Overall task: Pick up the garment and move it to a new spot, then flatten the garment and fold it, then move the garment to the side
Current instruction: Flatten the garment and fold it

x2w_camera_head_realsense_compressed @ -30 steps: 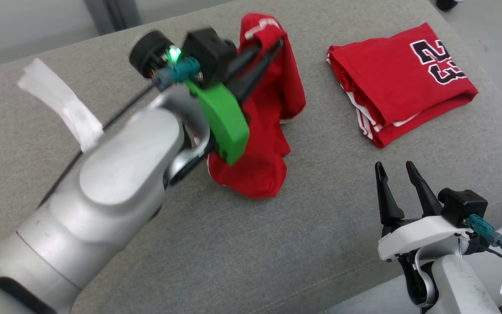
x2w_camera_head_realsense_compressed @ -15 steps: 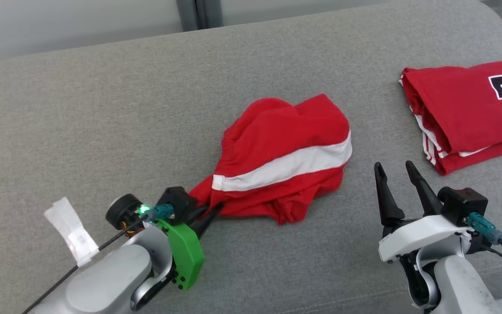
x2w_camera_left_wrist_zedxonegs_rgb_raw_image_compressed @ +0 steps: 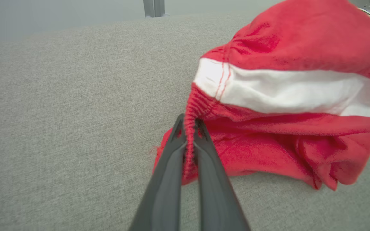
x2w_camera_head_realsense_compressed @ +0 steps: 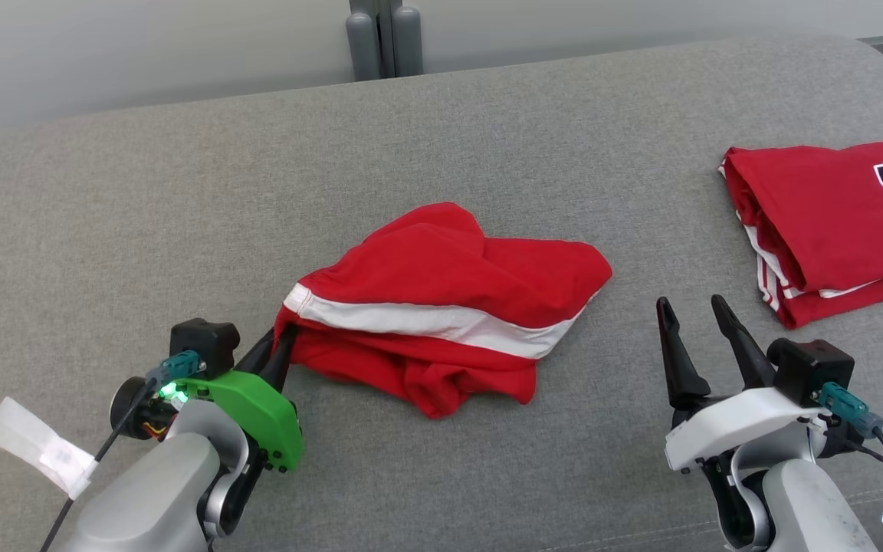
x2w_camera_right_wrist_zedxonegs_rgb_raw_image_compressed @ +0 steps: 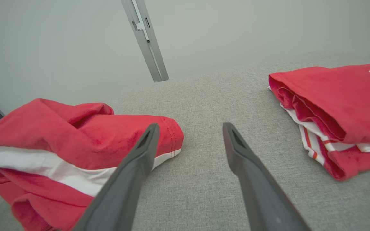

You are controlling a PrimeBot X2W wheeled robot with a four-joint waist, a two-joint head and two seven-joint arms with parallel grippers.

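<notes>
Two fingers of the left gripper (x2w_camera_left_wrist_zedxonegs_rgb_raw_image_compressed: 189, 123) pressed together on the gathered edge of the red garment (x2w_camera_head_realsense_compressed: 449, 307), tips partly buried in cloth; right gripper (x2w_camera_head_realsense_compressed: 691, 303) jaws spread, near its right end. It lies crumpled mid grey cushion (x2w_camera_head_realsense_compressed: 181, 192), underside folds hidden, long axis and white stripe running left-right from the pinch. Far right, the folded jersey (x2w_camera_head_realsense_compressed: 825, 215) is cut off by the frame edge, number partly unreadable.

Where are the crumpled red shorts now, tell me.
In the head view the red shorts lie crumpled on the grey cushion, left of the folded red jersey; the left gripper pinches their left corner.
</notes>
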